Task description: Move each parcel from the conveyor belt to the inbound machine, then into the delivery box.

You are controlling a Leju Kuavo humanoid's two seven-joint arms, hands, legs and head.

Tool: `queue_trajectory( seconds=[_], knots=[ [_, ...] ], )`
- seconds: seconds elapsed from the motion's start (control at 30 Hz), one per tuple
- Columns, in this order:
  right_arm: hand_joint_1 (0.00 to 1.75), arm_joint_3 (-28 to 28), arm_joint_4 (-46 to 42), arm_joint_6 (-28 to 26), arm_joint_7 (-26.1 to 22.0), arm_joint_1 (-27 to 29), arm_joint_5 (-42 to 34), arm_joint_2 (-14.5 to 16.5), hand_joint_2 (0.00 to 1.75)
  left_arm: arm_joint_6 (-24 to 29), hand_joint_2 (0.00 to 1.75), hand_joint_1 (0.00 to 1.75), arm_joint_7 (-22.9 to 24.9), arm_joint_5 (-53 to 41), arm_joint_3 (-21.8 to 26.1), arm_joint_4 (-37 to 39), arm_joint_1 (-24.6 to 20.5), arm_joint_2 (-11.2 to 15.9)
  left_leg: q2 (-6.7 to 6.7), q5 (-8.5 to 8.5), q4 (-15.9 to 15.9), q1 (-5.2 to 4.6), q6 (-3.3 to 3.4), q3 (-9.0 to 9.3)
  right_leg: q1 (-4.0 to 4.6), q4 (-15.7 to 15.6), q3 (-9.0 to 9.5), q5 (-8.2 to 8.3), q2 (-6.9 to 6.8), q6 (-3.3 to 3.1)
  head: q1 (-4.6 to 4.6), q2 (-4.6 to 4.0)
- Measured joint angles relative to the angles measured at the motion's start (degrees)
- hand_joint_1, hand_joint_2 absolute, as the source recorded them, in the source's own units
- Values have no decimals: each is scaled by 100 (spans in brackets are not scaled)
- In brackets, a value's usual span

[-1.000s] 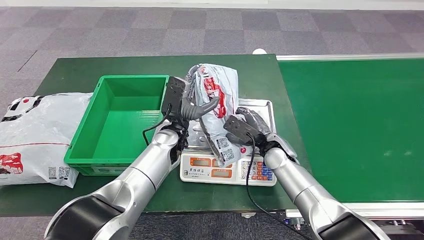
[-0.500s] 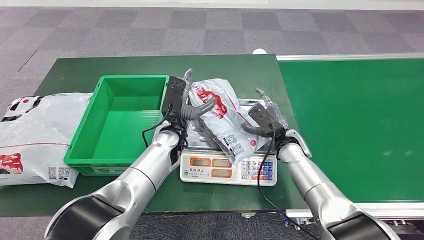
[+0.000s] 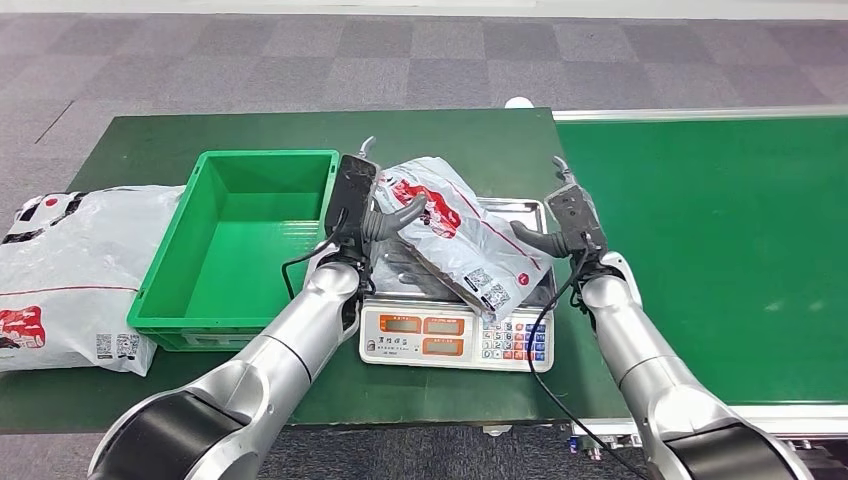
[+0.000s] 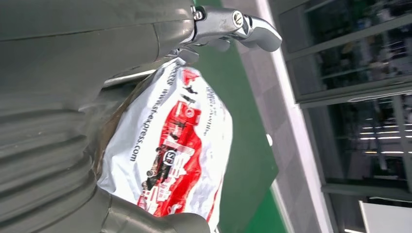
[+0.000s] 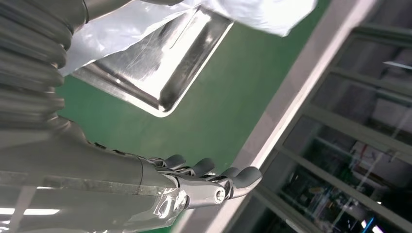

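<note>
A white parcel with red print (image 3: 455, 225) lies tilted on the steel tray (image 3: 515, 211) of the weighing scale (image 3: 430, 335). My left hand (image 3: 368, 205) grips the parcel's left end, thumb over the top. In the left wrist view the parcel (image 4: 170, 145) sits between the thumb and the fingers (image 4: 233, 24). My right hand (image 3: 568, 215) is open just right of the tray, apart from the parcel. The right wrist view has its spread fingers (image 5: 214, 179) beside the tray (image 5: 160, 63) and a corner of the parcel (image 5: 272, 12).
An empty green crate (image 3: 175, 265) stands left of the scale. Another large white parcel (image 3: 60, 270) lies at the table's left end. The green conveyor belt (image 3: 710, 250) runs along the right. A cable hangs from each wrist.
The parcel has come down from upright to lying tilted on the scale tray. My right hand moved away from it, right and up, staying open. The left hand stayed.
</note>
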Motion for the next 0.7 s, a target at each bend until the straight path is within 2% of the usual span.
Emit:
queue_trajectory(
  seconds=[0.23,0.37,0.57,0.7],
  knots=[
    [0,-312,33,193,-169,7,-323,-2,175,21,175,0,-213,-274,-157,-16,1,0,0,0,1,-1,0,0,-1,0,0,0,0,1,0,0],
    [0,-539,53,325,-345,9,-652,-28,175,81,175,0,-311,-831,-374,-39,-4,0,-1,0,2,-1,0,0,-1,0,0,0,-1,1,0,0],
    [0,-929,158,513,-525,11,-942,-160,175,310,175,0,194,-2125,-933,19,-137,2,-1,0,3,-3,0,-1,-2,0,0,1,-1,2,1,0],
    [0,-1129,166,699,-562,17,-1099,-221,175,125,175,0,650,-3053,-1573,87,-266,-2,0,0,3,-4,0,0,-3,0,0,2,0,2,1,0]
  ],
)
